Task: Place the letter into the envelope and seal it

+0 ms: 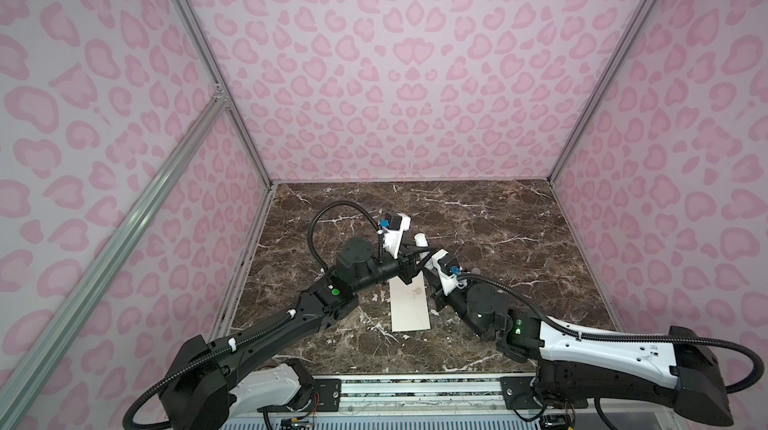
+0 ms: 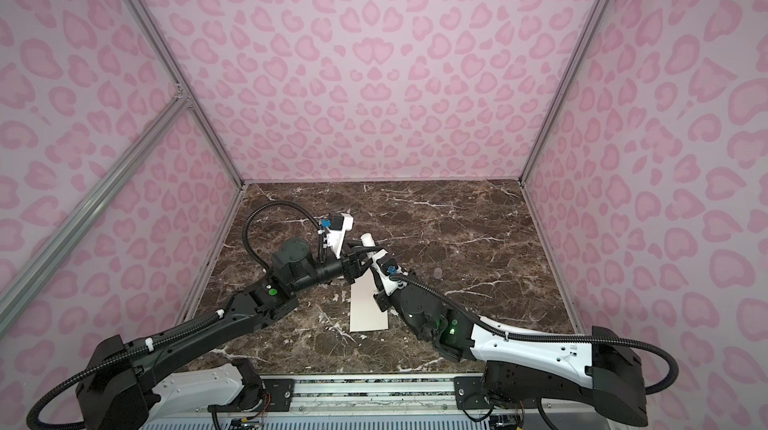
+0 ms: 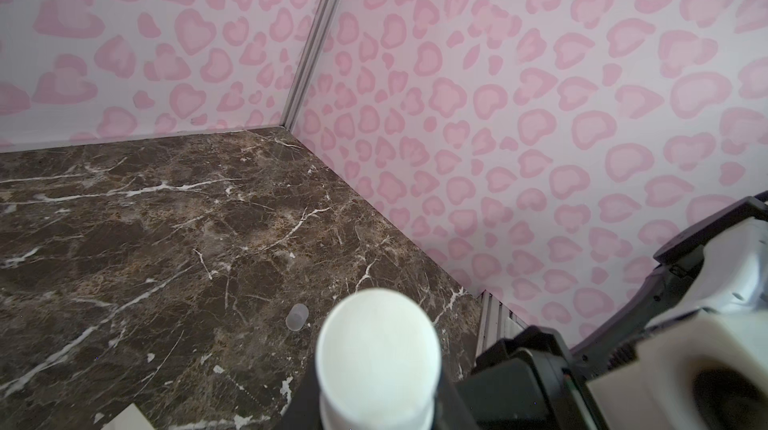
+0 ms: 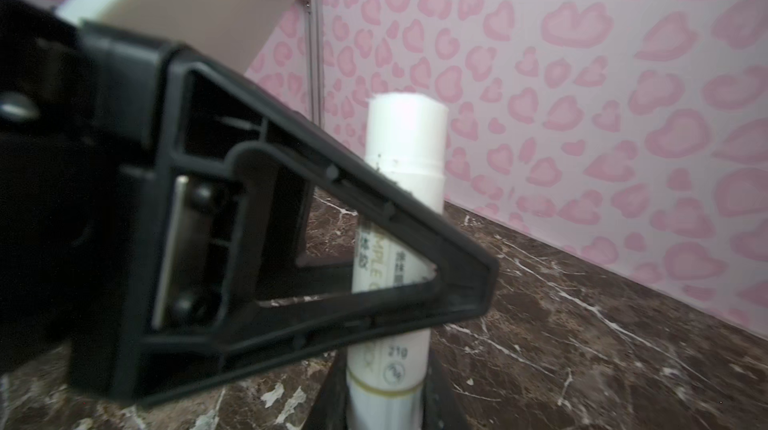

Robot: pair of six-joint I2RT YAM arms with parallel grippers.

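L gripper (image 3: 376, 411) is clamped on the white glue stick (image 3: 377, 349), fingers either side of the barrel. R gripper (image 4: 386, 411) is pinching the same stick lower down, so both have it at once. In the right wrist view, one black triangular finger (image 4: 332, 241) of the L gripper crosses in front of the barrel.

The table (image 1: 498, 220) is dark brown marble-look w/ white veins. The walls (image 1: 395, 75) are pink leopard print on three sides, w/ aluminium posts (image 1: 582, 137) at the corners. A small clear cap (image 3: 297, 317) lies on the marble, well apart from the stick.

The envelope (image 1: 409, 307) lies flat at front-middle, gold emblem (image 1: 417, 292) up, its far end under the grippers in both top views.

The L arm (image 1: 291, 320) and R arm (image 1: 602, 345) both reach in from the front rail (image 1: 415, 390), angled inward, and meet over the envelope's far end.
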